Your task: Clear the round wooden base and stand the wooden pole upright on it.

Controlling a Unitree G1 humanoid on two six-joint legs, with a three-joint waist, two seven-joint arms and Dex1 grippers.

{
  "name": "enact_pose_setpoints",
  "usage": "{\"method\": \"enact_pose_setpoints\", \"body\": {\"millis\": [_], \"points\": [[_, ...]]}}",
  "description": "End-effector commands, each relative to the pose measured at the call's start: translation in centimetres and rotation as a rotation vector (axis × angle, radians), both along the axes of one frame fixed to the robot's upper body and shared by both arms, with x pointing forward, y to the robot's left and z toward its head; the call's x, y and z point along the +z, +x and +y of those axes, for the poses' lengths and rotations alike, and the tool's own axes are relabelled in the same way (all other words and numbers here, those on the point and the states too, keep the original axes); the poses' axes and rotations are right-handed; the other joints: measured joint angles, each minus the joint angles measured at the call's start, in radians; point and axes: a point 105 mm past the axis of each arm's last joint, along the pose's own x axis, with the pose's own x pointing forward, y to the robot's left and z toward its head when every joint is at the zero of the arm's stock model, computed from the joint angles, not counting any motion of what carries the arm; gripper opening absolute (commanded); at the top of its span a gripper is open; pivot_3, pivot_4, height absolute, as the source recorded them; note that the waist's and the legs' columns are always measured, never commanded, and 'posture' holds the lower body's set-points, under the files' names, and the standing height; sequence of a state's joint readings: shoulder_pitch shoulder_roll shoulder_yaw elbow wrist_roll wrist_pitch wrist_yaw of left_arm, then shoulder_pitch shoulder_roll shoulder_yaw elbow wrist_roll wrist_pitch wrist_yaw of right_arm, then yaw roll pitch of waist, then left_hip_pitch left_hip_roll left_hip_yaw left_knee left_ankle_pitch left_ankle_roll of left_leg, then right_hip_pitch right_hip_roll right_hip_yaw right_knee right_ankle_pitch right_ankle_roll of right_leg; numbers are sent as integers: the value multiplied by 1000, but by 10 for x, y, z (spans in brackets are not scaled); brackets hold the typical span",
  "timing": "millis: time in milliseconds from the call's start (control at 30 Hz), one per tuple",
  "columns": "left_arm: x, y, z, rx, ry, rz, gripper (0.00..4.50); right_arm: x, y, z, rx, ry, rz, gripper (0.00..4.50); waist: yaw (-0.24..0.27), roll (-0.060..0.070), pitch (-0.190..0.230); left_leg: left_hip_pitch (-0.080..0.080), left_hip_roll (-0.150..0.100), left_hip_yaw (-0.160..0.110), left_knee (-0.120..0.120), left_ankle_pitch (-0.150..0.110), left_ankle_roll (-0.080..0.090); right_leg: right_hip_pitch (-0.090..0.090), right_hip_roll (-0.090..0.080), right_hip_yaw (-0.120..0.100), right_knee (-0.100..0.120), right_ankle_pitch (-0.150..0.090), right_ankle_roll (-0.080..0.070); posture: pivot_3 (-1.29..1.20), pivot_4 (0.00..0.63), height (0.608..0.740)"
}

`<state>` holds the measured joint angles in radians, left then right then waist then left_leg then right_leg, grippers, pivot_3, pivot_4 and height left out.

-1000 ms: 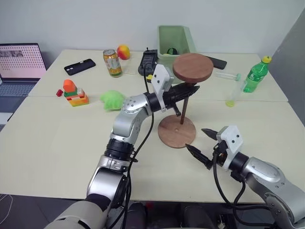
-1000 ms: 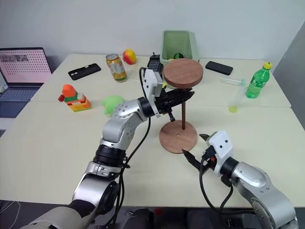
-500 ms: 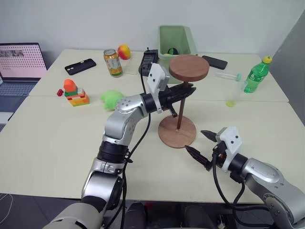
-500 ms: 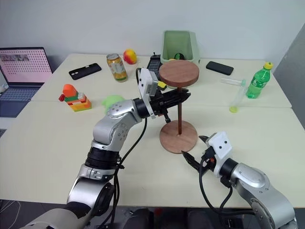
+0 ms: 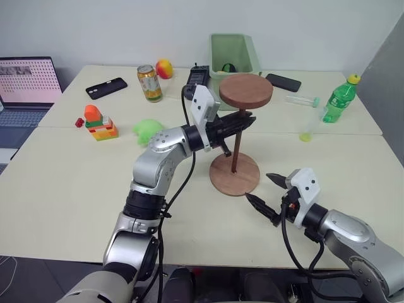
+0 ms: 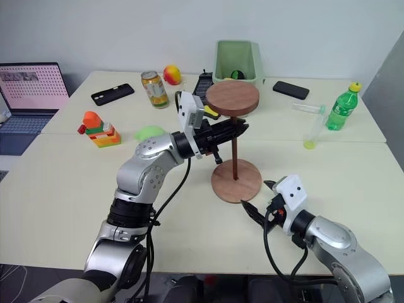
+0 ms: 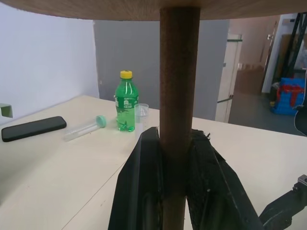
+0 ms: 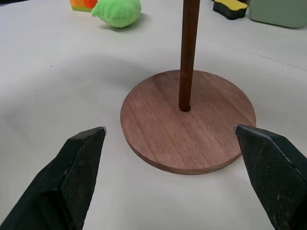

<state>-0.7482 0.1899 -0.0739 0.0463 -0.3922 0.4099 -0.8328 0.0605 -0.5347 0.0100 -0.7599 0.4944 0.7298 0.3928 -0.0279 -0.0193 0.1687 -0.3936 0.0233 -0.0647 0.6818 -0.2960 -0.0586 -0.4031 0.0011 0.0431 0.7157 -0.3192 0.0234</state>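
The round wooden base lies flat on the table, bare apart from the pole. The wooden pole stands nearly upright on it, with its round cap on top. In the right wrist view its lower end sits at the centre hole of the base. My left gripper reaches in from the left and is shut on the pole just under the cap. My right gripper hovers low at the base's near right edge, open and empty, its fingers spread on either side of the base.
A green plush, a block toy, a can and a phone lie to the left. A green bin stands behind, with a second phone. A clear tube and a green bottle are at the right.
My left gripper has carried the pole slightly to the left, and its lower end has come to the base's centre. The right gripper has stayed still.
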Motion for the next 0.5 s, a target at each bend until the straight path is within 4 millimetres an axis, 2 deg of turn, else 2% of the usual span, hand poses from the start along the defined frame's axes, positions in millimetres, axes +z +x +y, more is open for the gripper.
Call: {"method": "enact_pose_setpoints", "body": {"millis": [33, 300, 500], "points": [[-5, -2, -3, -14, -18, 24, 278, 11, -1, 0, 2, 17, -44, 4500, 0, 0, 0, 0, 0, 0, 0, 0, 0, 0, 0, 0, 0, 0, 0, 0, 150, 740], [-9, -1, -6, -16, -42, 62, 278, 11, 0, -1, -5, 15, -45, 4500, 1, 0, 0, 0, 0, 0, 0, 0, 0, 0, 0, 0, 0, 0, 0, 0, 150, 740], [-22, 0, 2, -4, 39, 42, 278, 12, 0, -2, -7, 13, -47, 4500, 1, 0, 0, 0, 0, 0, 0, 0, 0, 1, 0, 0, 0, 0, 0, 0, 150, 740]]}}
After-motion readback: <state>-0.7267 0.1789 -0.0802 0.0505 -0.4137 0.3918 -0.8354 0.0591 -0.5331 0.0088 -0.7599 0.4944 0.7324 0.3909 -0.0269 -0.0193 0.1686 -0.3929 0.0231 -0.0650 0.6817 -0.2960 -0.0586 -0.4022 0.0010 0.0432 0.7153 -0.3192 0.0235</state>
